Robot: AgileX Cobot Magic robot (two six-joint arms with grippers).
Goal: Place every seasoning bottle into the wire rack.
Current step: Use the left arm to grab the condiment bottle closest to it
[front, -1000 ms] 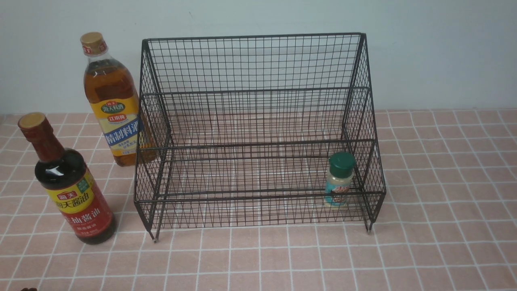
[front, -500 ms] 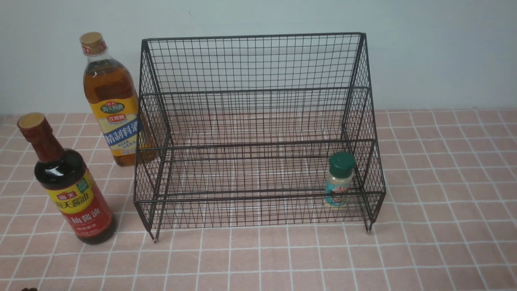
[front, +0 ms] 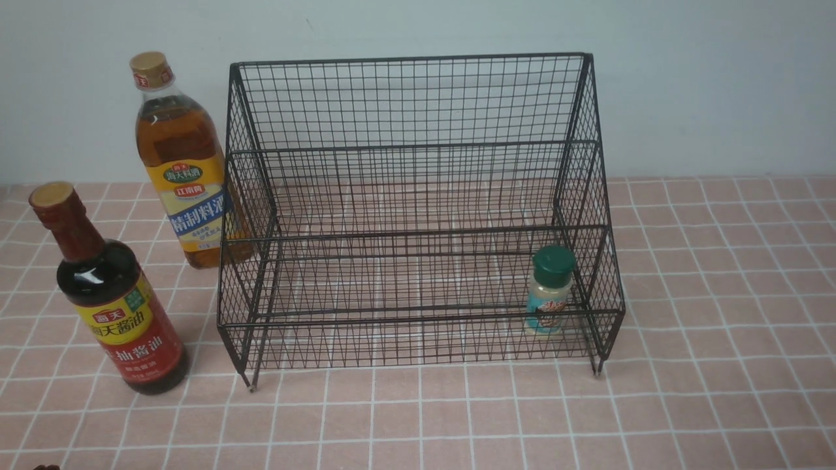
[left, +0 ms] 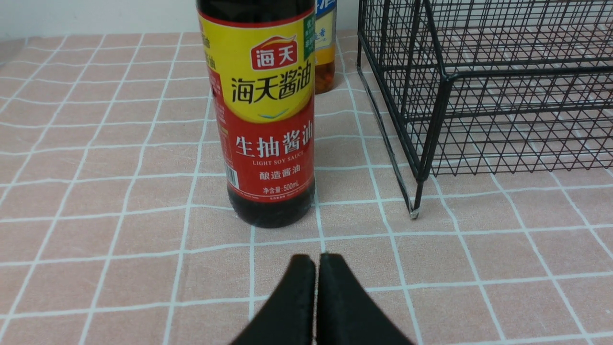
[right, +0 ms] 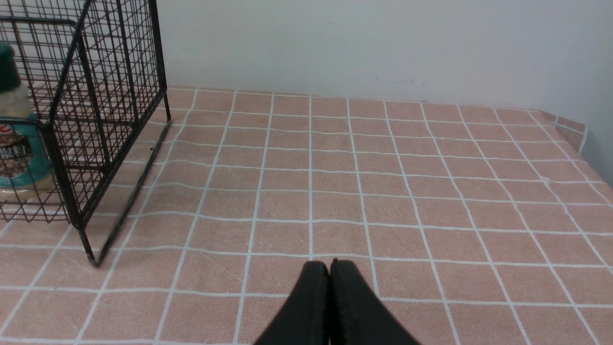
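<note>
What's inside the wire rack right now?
Only the green-capped shaker, upright on the lower tier at the wire rack's right end. The upper tier holds nothing. The open mesh hides little: only thin wires cross the shaker.

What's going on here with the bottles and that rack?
Nothing is held right now. The left end effector, shut, points at the soy sauce bottle; the right end effector, shut, is beside the wire rack. The green-capped shaker stands in the rack's lower tier; the soy sauce bottle and amber bottle stand outside, left of it.
</note>
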